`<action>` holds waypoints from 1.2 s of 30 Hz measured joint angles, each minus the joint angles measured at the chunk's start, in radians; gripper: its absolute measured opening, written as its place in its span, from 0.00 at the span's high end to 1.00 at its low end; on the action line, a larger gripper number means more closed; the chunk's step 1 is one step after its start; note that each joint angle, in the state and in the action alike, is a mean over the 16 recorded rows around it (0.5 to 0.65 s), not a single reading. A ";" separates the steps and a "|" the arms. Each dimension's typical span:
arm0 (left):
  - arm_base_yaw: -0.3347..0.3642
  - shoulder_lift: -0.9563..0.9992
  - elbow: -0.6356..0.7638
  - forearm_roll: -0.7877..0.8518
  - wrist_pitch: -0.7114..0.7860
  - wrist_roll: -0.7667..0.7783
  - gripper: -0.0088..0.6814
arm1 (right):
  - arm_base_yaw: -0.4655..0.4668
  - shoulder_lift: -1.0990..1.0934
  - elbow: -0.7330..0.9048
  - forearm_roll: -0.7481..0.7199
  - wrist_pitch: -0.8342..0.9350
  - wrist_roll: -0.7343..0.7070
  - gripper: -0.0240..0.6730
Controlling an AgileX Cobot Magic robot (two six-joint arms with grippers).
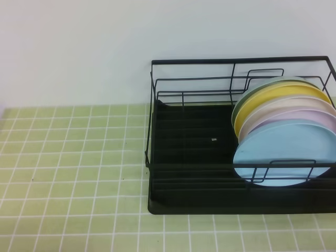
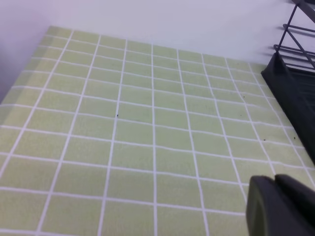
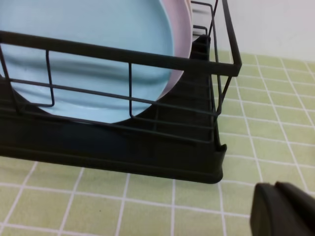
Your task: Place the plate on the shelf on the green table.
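The light blue plate (image 1: 286, 155) stands upright at the front of a row of plates in the black wire shelf (image 1: 199, 173), on the green table (image 1: 73, 157). In the right wrist view the plate (image 3: 93, 54) fills the shelf's near corner behind the front rail (image 3: 123, 54). Neither gripper shows in the exterior high view. My left gripper (image 2: 283, 206) appears as a dark shut tip at the bottom right of its view, over bare tiles left of the shelf (image 2: 290, 83). A similar shut tip, my right gripper (image 3: 285, 209), hangs just outside the shelf's corner, holding nothing.
Behind the blue plate lean pink, cream, yellow and green plates (image 1: 278, 100). The shelf's left half is a bare black tray (image 1: 194, 142). A white wall rises behind the table. Open tiles spread to the left of the shelf (image 1: 63, 184).
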 joint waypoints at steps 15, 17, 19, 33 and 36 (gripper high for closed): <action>0.000 0.000 0.000 0.000 0.001 0.000 0.99 | 0.000 0.002 0.000 0.005 -0.001 -0.003 0.97; 0.000 0.000 0.000 0.000 0.001 0.000 0.99 | 0.000 0.002 0.000 0.005 -0.001 -0.004 0.97; 0.000 0.000 0.000 0.000 0.001 0.000 0.99 | 0.000 0.002 0.000 0.005 -0.001 -0.004 0.97; 0.000 0.000 0.000 0.000 0.000 0.000 0.99 | 0.000 0.002 0.000 0.005 -0.001 -0.007 0.97; 0.000 0.000 0.000 0.000 0.000 0.000 0.99 | 0.000 0.002 0.000 0.005 -0.001 -0.007 0.97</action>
